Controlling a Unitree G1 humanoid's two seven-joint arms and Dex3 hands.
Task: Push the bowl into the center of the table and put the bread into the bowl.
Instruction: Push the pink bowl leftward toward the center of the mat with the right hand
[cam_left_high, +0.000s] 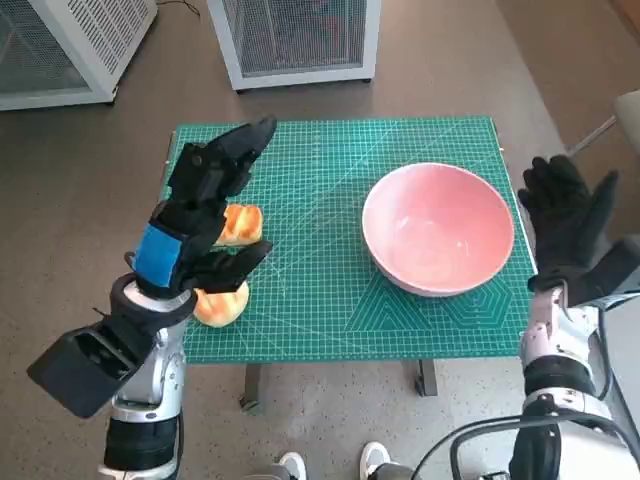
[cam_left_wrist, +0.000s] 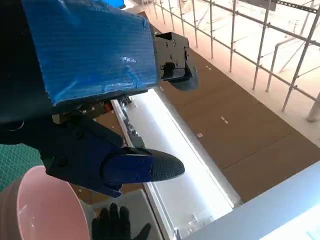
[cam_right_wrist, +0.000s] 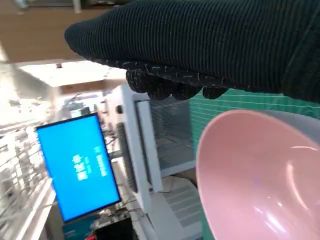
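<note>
Currently listing. Bowl (cam_left_high: 438, 229): pink, empty, sitting upright on the right half of the green mat (cam_left_high: 330, 290), off-centre; probably light rigid plastic, likely sliding easily, so pushing low on its outer wall from the right seems best.

Bread (cam_left_high: 238, 224): two golden pieces lying at the mat's left edge, a second piece (cam_left_high: 222, 304) nearer the robot; likely soft and crushable, best taken gently across the sides.

Left hand (cam_left_high: 205, 215): hovering over the bread, fingers spread, holding nothing.

Right hand (cam_left_high: 566, 215): moving just right of the bowl, fingers apart, empty.
</note>
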